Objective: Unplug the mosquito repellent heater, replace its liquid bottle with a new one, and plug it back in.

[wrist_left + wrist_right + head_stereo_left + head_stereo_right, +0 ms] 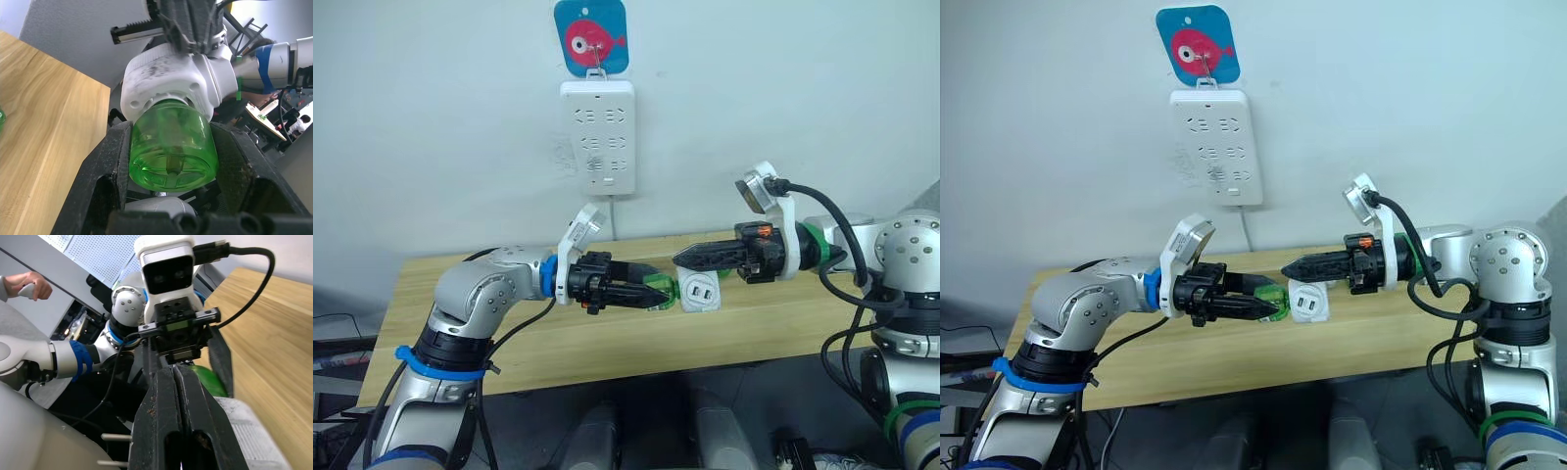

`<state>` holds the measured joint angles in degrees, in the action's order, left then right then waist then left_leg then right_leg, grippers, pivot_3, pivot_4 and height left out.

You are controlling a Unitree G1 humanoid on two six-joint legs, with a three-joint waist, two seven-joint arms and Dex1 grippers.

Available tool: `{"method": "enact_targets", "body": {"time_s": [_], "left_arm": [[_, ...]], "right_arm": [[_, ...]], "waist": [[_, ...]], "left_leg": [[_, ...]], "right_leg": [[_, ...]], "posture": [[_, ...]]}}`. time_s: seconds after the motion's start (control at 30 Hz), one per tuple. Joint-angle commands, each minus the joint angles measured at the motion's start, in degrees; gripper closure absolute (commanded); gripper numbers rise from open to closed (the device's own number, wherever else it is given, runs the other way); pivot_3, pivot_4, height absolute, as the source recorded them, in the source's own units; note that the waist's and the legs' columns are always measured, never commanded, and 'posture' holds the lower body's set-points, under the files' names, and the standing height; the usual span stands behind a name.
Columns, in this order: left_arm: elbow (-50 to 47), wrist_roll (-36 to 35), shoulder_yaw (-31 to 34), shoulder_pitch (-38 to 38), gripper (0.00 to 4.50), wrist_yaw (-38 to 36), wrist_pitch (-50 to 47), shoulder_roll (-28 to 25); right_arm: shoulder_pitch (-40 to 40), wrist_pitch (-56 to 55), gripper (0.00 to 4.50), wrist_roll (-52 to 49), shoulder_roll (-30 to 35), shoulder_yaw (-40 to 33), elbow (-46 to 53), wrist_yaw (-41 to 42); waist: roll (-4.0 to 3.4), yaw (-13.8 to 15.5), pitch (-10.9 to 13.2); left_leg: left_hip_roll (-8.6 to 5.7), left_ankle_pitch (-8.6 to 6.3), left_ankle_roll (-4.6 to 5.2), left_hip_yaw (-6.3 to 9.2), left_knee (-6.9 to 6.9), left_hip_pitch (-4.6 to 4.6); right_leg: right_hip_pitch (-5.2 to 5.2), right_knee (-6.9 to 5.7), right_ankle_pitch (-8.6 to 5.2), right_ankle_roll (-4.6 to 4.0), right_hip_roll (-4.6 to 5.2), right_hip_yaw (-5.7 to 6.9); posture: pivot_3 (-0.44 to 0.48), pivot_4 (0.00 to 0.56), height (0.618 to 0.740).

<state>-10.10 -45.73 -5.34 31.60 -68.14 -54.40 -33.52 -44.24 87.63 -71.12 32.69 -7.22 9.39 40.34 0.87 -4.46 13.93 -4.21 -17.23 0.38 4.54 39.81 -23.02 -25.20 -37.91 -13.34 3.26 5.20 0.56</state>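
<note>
**Heater held between both arms above the wooden surface**

Pale wall fills the background, with a white socket strip (597,135) hanging from a hook under a blue card with a red fish (591,36); a thin cable drops from the strip to behind the wooden surface (607,338). Both arms meet in the air over the surface's middle, in front of the wall and below the strip.

Left gripper (651,292) reaches in from the left; its fingers (110,166) are spread about the width of a green bottle (172,147) and press on its two sides, so they hold it; the bottle's neck goes up into the white heater (168,83), which sits directly against the bottle's top; from the head views the heater (700,292) shows two plug pins on its face and hangs just past the left fingertips, clear of the surface.

Right gripper (680,258) comes in from the right, its fingers (182,421) pressed together with no gap between them; the tips lie at the heater's upper edge, and I cannot tell whether they touch it. A black cable (827,211) loops from the right wrist camera back along the arm.

In the right wrist view, a person's hand (29,284) shows far off, gripping a small pale object.
</note>
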Motion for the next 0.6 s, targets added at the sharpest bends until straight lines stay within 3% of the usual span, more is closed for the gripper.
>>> {"method": "enact_targets", "body": {"time_s": [0.03, 0.4, 0.6], "left_arm": [[0.2, -0.15, 1.21, 1.39, 2.31, -0.48, 2.45, 0.43], [3.96, 1.58, 1.62, 3.54, 2.31, -0.51, 5.89, 1.36], [4.86, 1.88, 1.32, 4.33, 2.31, -1.23, 6.65, 0.92]], "right_arm": [[0.95, 1.32, 4.46, -3.04, 0.62, -0.83, 3.1, -0.82], [3.62, 1.68, 4.46, -8.56, 2.28, -1.26, 5.7, -3.62], [7.35, 1.98, 4.46, -9.0, 9.89, -0.53, 9.55, 2.08]], "waist": [[0.0, -0.01, 0.0], [0.0, -0.2, 0.0], [0.0, -0.07, 0.0]], "left_leg": [[0.0, 0.0, 0.0, 0.0, 0.0, 0.0], [0.0, 0.0, 0.0, 0.0, -0.01, 0.0], [-0.01, -0.01, 0.02, 0.01, -0.01, -0.02]], "right_leg": [[0.0, 0.0, 0.0, 0.0, 0.0, 0.0], [0.0, 0.0, 0.0, 0.0, 0.0, 0.01], [0.01, 0.03, 0.0, 0.0, 0.0, 0.03]], "posture": [[-0.166, 0.242, 0.74], [-0.168, 0.248, 0.74], [-0.172, 0.247, 0.74]]}}
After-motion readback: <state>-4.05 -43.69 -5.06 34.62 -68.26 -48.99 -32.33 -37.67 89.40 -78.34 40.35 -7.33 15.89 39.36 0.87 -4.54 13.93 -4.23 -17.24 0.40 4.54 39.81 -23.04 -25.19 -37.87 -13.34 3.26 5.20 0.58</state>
